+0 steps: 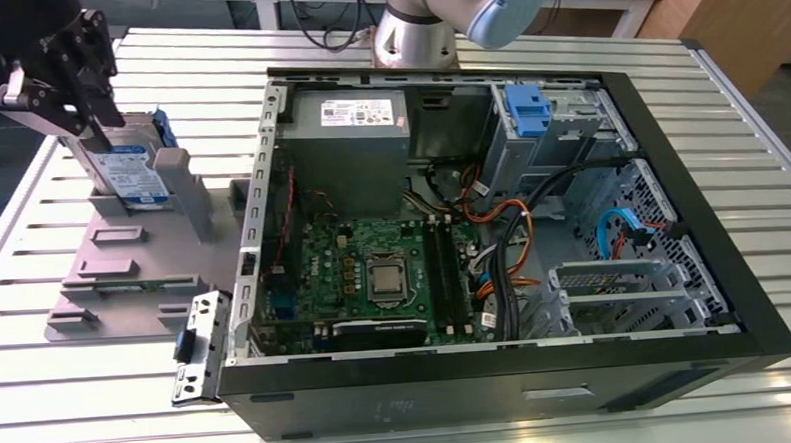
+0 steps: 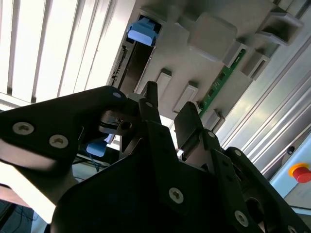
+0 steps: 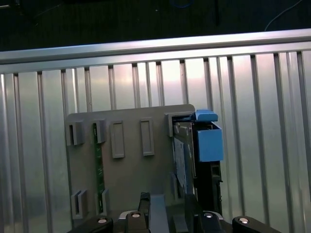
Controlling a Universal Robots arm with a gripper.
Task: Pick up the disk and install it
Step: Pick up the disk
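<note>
Disk (image 1: 134, 179) standing on edge in a grey slotted holder (image 1: 120, 266) on the ribbed metal desk (image 1: 21, 260). In the exterior view it sits at about nine o'clock from the open computer case (image 1: 509, 379), near ten o'clock of the whole scene. Its white-and-blue label faces the exterior camera, and blue plastic rails (image 3: 209, 143) frame its sides.

My tool (image 2: 168, 109) hangs directly over the holder, close to the disk's upper edge. In the second wrist view its two fingers stand apart, with bare grey holder showing between them, so I judge it grips nothing.

I expect the disk to feel stiff and fairly heavy for its size, a metal body that will not bend. Its flat faces look smooth and may slip under a light pinch. The blue rails look thinner and likely flex, so they make poor handholds. I would pinch across the thin metal body near the exposed upper edge, square to both faces, and treat it gently, since a knock could harm it.
</note>
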